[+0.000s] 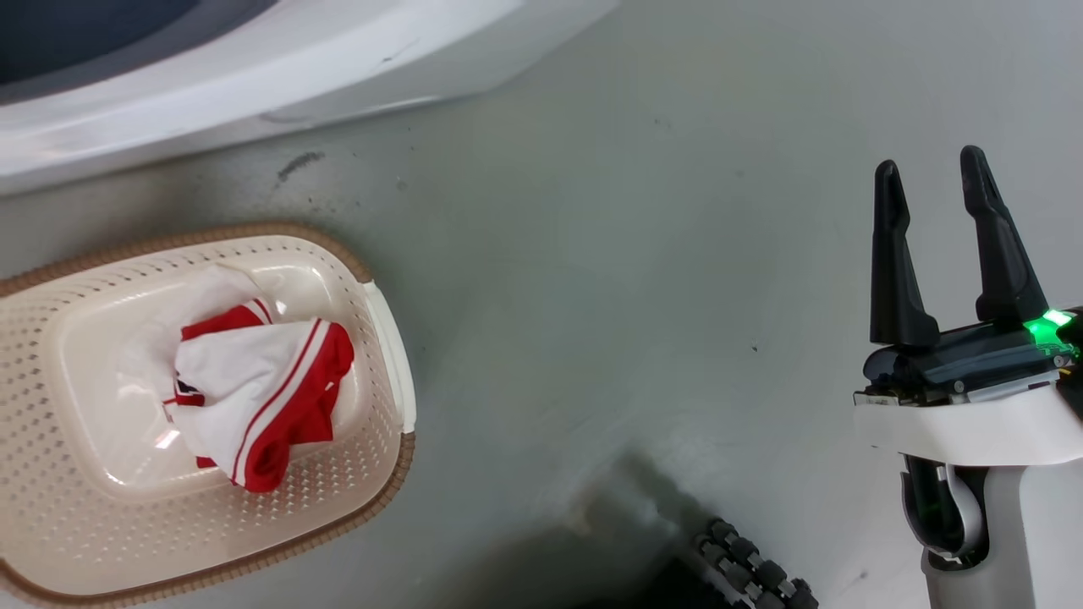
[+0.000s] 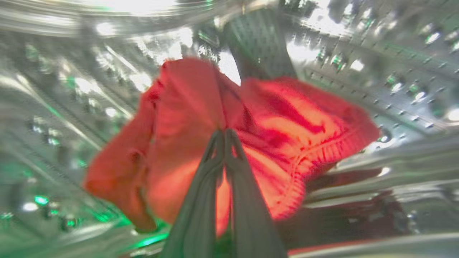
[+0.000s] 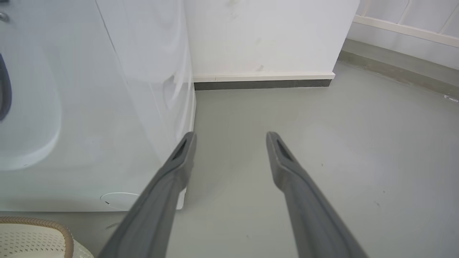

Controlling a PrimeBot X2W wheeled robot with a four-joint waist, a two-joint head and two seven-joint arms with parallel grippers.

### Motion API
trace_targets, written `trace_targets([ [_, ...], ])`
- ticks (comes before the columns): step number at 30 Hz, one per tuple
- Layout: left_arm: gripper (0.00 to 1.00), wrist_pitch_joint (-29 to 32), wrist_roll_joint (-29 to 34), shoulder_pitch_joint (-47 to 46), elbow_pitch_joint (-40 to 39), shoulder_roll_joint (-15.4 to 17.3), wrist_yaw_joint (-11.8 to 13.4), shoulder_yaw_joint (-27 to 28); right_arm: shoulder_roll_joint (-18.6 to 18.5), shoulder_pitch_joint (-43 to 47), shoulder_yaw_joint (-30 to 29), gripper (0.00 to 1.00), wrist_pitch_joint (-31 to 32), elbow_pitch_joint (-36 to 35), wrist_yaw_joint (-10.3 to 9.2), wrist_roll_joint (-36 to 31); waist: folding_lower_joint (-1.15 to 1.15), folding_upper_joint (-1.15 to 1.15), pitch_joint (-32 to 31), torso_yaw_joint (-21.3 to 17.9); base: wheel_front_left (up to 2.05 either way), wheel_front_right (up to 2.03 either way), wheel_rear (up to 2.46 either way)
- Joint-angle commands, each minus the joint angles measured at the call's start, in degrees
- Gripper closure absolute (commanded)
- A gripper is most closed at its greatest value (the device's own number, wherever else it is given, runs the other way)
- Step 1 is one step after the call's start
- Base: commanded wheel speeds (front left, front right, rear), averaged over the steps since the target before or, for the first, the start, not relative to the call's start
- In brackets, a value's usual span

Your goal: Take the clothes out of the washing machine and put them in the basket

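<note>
Pinching the red garment point(image 2: 287, 132) in the drum point(image 2: 394, 53), tips pressed together to pull it out, the left gripper point(image 2: 225, 142) is working while the right gripper point(image 1: 929, 165) is hanging spread, empty, right of the basket point(image 1: 85, 529) holding the striped garment point(image 1: 254, 389).

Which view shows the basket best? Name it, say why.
The head view: the basket lies nearly whole, the red-and-white garment inside. The right wrist view catches a rim corner. The left wrist view faces the red garment in the drum.
</note>
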Motion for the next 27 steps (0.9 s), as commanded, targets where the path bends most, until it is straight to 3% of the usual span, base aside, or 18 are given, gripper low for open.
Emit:
trace_targets([
  [1, 1.00, -1.02, -0.07, 1.00, 0.09, -0.25, -0.30, -0.41, 0.09, 0.27, 0.00, 0.00, -0.14, 0.18, -0.04, -0.29, 0.00, 0.00, -1.38, 0.57, 0.00, 0.00, 0.00],
  [9, 1.00, -8.49, -3.76, 4.68, 1.80, -2.38, -0.75, -2.33, 0.09, 1.49, -0.45, 0.00, -0.14, 1.17, -0.04, -2.29, 0.00, 0.00, -6.55, 2.97, 0.00, 0.00, 0.00],
  [27, 1.00, -25.20, -18.91, 22.44, 0.29, -6.15, -0.78, -13.07, 0.08, 5.23, -0.24, 0.00, -0.14, 3.15, -0.04, -6.47, 0.00, 0.00, -18.18, 8.40, 0.00, 0.00, 0.00],
])
